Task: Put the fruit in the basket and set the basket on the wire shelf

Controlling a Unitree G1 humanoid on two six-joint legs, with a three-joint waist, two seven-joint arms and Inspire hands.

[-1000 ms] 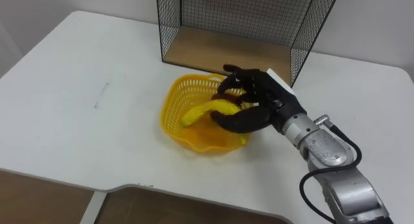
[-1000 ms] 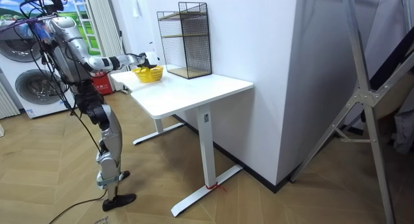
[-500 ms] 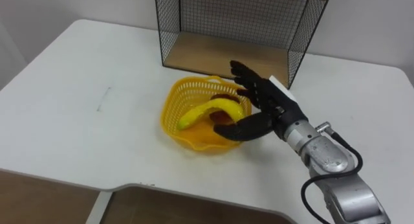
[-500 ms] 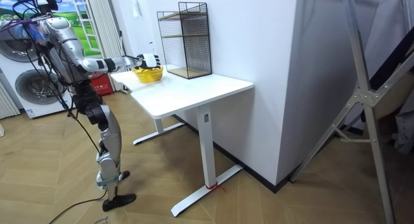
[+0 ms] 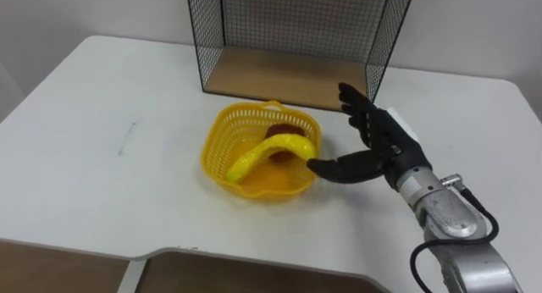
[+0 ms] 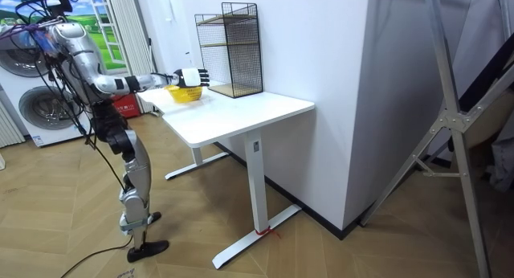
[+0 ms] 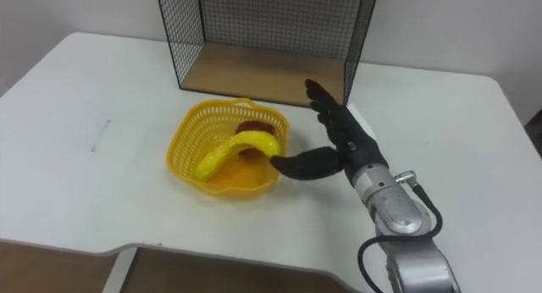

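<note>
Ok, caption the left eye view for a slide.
Open right hand beside the yellow plastic basket holding a yellow banana, before the black wire shelf.

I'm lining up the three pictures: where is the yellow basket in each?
Left eye view: basket left of centre, before the wire shelf.
Right eye view: basket further left, before the shelf.
Room view: basket upper left, on the white table.
Shared landmark: the wire shelf next to it.
</note>
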